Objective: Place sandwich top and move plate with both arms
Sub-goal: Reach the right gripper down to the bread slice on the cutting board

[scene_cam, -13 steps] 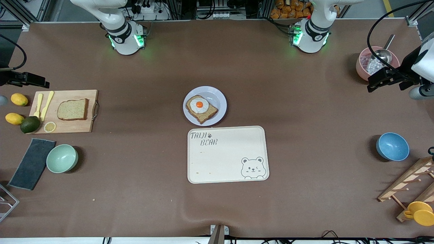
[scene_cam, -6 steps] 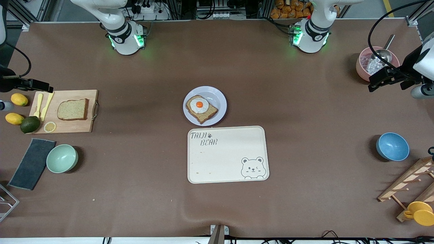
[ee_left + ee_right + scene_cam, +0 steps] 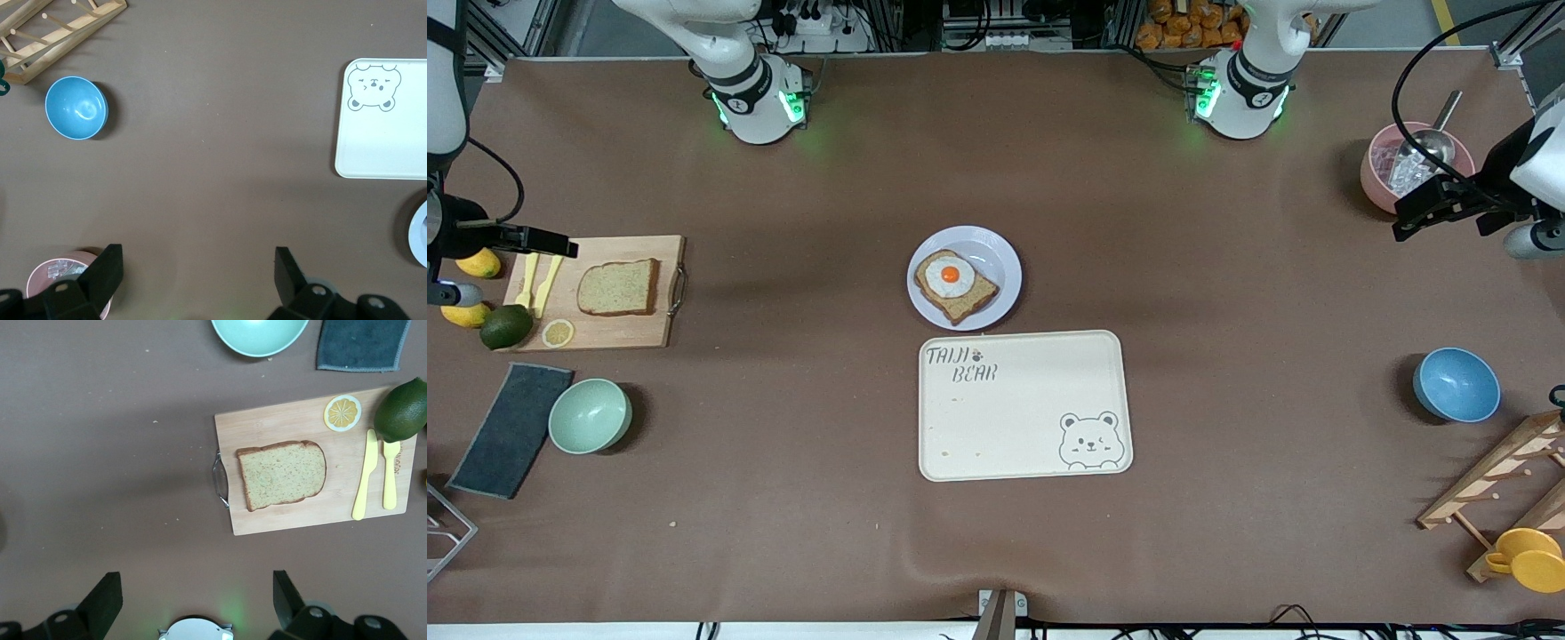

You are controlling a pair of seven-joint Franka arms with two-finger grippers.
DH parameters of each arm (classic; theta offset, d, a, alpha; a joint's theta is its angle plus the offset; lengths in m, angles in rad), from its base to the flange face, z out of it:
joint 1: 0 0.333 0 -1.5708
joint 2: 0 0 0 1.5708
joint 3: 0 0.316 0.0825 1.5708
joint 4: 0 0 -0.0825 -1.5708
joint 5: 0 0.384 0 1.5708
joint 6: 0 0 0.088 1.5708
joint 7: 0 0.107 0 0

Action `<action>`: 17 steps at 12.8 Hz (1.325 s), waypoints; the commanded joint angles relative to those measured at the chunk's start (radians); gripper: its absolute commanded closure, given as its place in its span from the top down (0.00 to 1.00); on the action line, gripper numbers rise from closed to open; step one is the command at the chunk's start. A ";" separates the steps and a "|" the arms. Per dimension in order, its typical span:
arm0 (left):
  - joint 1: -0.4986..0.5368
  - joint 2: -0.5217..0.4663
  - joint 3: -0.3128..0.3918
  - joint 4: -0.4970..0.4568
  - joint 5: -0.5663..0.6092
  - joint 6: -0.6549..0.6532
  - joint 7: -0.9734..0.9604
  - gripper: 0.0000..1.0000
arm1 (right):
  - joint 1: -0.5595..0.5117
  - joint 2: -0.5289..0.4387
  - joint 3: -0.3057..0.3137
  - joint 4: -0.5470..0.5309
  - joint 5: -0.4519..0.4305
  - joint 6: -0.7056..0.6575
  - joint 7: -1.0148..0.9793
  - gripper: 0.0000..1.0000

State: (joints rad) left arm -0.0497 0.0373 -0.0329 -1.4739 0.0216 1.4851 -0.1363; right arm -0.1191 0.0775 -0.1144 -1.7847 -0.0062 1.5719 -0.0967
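Sandwich top (image 3: 281, 475) on board; both grippers' fingers spread, empty, shown by front and wrist views.

A high camera faces me across the table, taking in the whole top around the tray (image 3: 1025, 405). My left wrist camera looks straight down from high up, sharing that tray's (image 3: 381, 127) bear corner. My right wrist camera looks down on the cutting board (image 3: 319, 463), well apart from the tray.

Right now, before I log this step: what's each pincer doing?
Left pincer: open, empty, over bare table beside the pink bowl.
Right pincer: open, empty, beside the board.
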 commanded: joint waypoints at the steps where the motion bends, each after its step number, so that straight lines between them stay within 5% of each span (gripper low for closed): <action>1: 0.004 -0.013 -0.002 0.000 -0.014 -0.013 -0.012 1.00 | -0.057 0.040 0.012 -0.002 -0.009 0.025 -0.044 1.00; 10: 0.001 -0.014 -0.002 0.003 -0.014 -0.013 -0.009 1.00 | -0.292 0.244 0.010 -0.009 -0.011 0.224 -0.323 1.00; 13: 0.001 -0.017 -0.008 0.004 -0.014 -0.014 -0.009 1.00 | -0.290 0.217 0.010 -0.172 -0.023 0.437 -0.336 1.00; 17: -0.001 -0.019 -0.010 0.004 -0.015 -0.020 -0.009 1.00 | -0.303 0.245 0.009 -0.237 -0.089 0.470 -0.333 1.00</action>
State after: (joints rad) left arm -0.0525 0.0315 -0.0386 -1.4732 0.0216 1.4841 -0.1363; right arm -0.4078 0.3372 -0.1133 -1.9754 -0.0609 2.0234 -0.4247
